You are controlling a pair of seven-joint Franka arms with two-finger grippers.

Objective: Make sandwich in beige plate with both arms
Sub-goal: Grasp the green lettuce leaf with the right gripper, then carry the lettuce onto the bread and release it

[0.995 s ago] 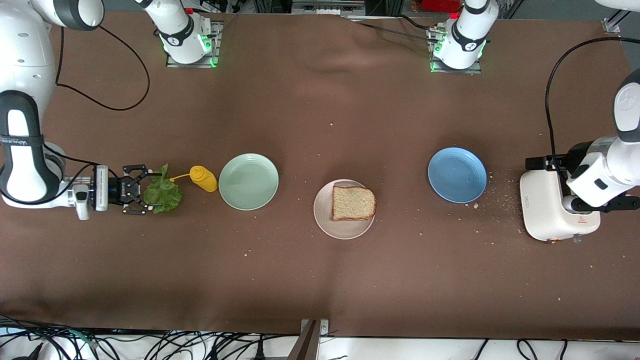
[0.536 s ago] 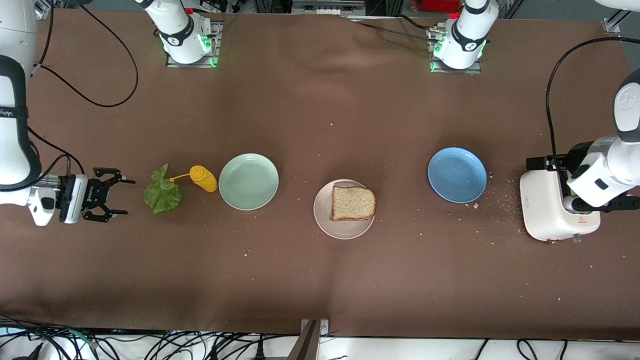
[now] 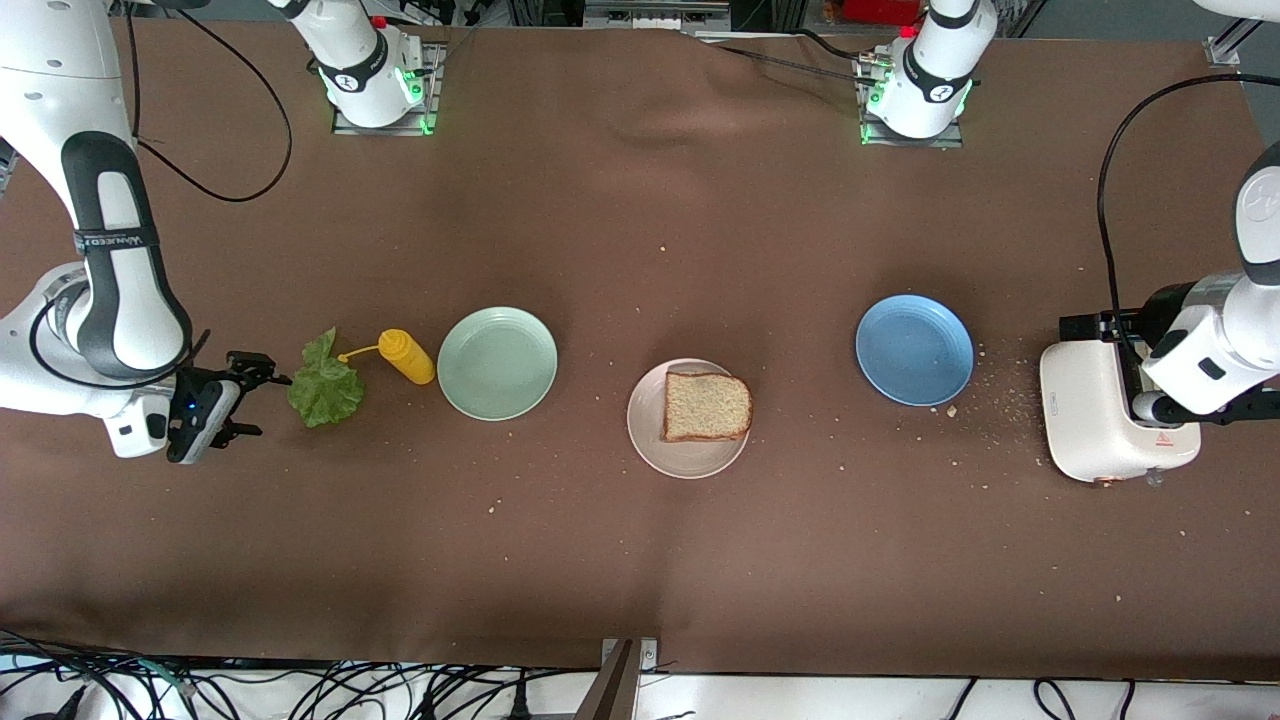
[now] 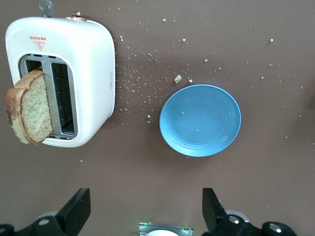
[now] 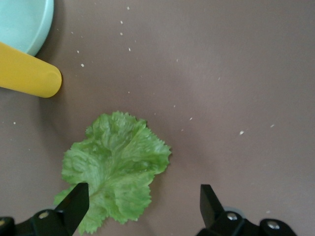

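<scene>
Your right end effector (image 3: 245, 395) is spread empty; pinch the limp, tearable lettuce (image 3: 325, 385) near its stem, gently.

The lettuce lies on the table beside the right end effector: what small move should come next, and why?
Probably lower the open right end effector around the lettuce and close on it. The leaf lies flat on the table, ungrasped, while the beige plate holds only one bread slice. The left end effector is open over the table beside the toaster.
</scene>
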